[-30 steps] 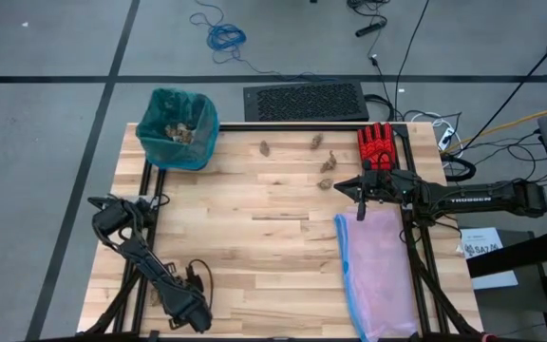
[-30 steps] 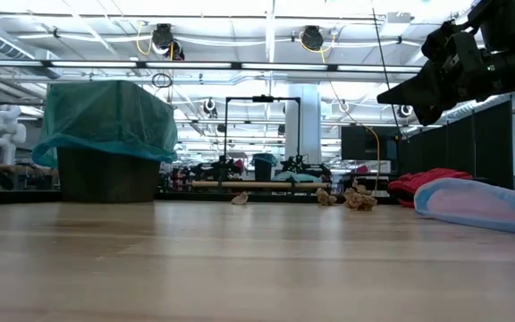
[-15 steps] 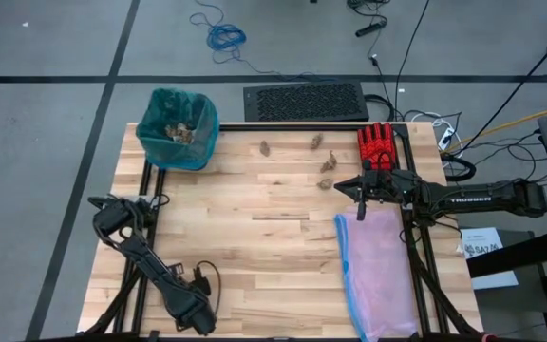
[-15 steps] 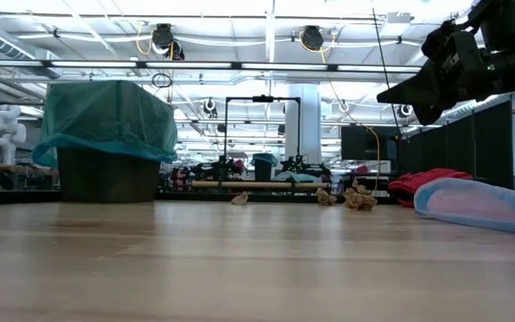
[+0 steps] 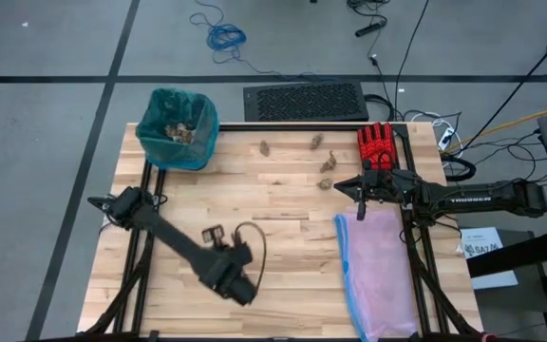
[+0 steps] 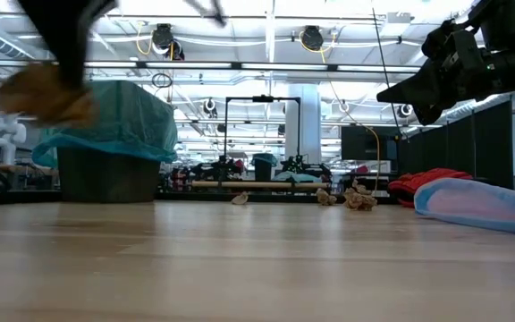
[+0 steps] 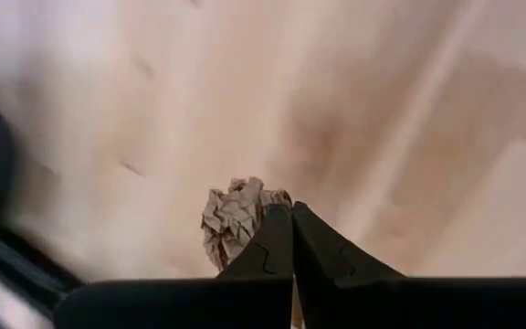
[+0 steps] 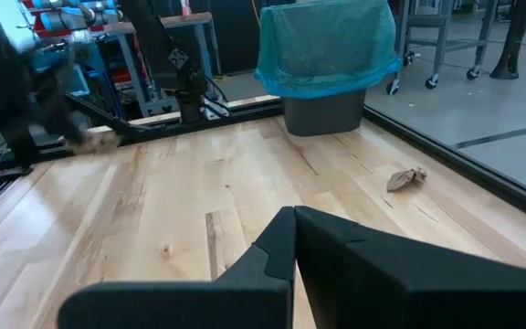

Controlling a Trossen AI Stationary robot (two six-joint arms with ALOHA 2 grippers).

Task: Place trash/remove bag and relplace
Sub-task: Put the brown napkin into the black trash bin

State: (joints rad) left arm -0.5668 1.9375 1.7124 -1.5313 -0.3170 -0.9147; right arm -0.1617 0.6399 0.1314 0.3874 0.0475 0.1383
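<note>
The left gripper (image 7: 291,239) has its two fingers pressed together, a crumpled brown paper wad (image 7: 237,217) nipped at their tips — the wad bulges out to one side of the closed pair, above bare wooden table (image 5: 283,242). From overhead the left arm reaches over the table's middle; its gripper (image 5: 209,234) shows there, but the wad is too small to pick out. In the low view that arm is a dark blur with a brownish smear (image 6: 50,94) beneath it, in front of the bin; its shape cannot be made out. The bin (image 5: 178,129) stands at the table's far corner, well apart from the left gripper, lined with the teal-green bag (image 5: 202,135), brown wads (image 5: 179,132) lying inside. More loose wads (image 5: 322,163) lie just beyond the right gripper (image 5: 361,205), whose fingers are shut on nothing — it hovers over the end of a pale pink bag (image 5: 380,271), with a red glove (image 5: 377,145) just past it. The pink bag is cut off at the picture's lower edge.
</note>
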